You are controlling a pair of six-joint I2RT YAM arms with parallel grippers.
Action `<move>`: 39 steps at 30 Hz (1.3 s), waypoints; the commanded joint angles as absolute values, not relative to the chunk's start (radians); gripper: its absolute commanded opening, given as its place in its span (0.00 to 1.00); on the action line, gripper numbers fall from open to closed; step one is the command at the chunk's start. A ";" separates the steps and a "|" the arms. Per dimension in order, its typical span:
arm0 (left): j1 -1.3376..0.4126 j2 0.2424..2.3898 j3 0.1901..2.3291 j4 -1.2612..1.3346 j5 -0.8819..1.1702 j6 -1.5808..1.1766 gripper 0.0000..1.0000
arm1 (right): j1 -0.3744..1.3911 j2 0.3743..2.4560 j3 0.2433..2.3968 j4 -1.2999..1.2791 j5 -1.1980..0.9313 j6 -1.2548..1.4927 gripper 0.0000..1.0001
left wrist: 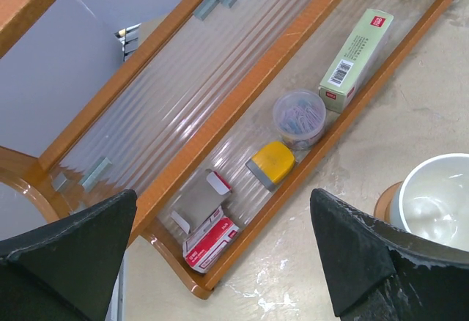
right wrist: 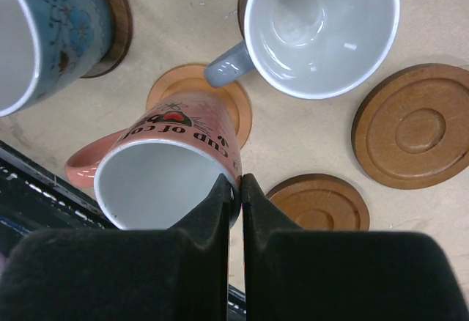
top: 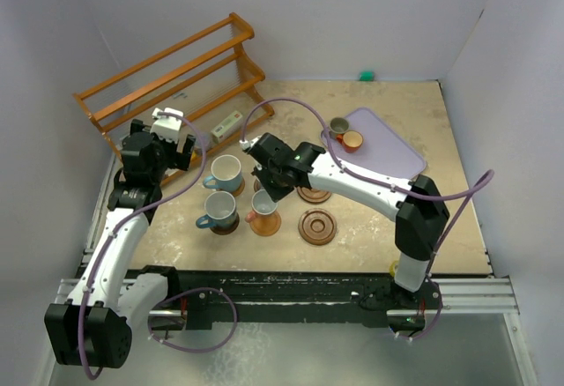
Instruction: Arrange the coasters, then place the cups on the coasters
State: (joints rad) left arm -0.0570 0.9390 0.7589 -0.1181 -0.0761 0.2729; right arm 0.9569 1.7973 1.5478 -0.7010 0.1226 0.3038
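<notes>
My right gripper [right wrist: 240, 189] [top: 265, 185] is shut on the rim of a pink cup [right wrist: 168, 167] [top: 263, 203], one finger inside and one outside. The cup hangs tilted, its base over a tan coaster [right wrist: 198, 90] [top: 265, 224]. A light blue cup [top: 225, 173] and a grey-blue cup [top: 218, 209] each stand on a dark coaster. Two bare brown coasters [top: 314, 196] [top: 317, 226] lie right of the pink cup. Two small cups, grey-olive [top: 339, 126] and orange [top: 352, 141], sit on the lavender tray [top: 388, 152]. My left gripper [left wrist: 220, 262] [top: 176, 144] is open and holds nothing, beside the rack.
A wooden rack [top: 167, 73] [left wrist: 242, 94] lies at the back left, with small boxes, a clip jar [left wrist: 299, 118] and a yellow item in it. A pale cup rim [left wrist: 440, 196] shows at the left wrist view's right edge. White walls close in the table.
</notes>
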 commanded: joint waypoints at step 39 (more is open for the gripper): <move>-0.049 0.931 0.757 -0.066 -0.083 0.273 0.98 | 0.967 1.896 1.574 -0.749 0.027 0.376 0.00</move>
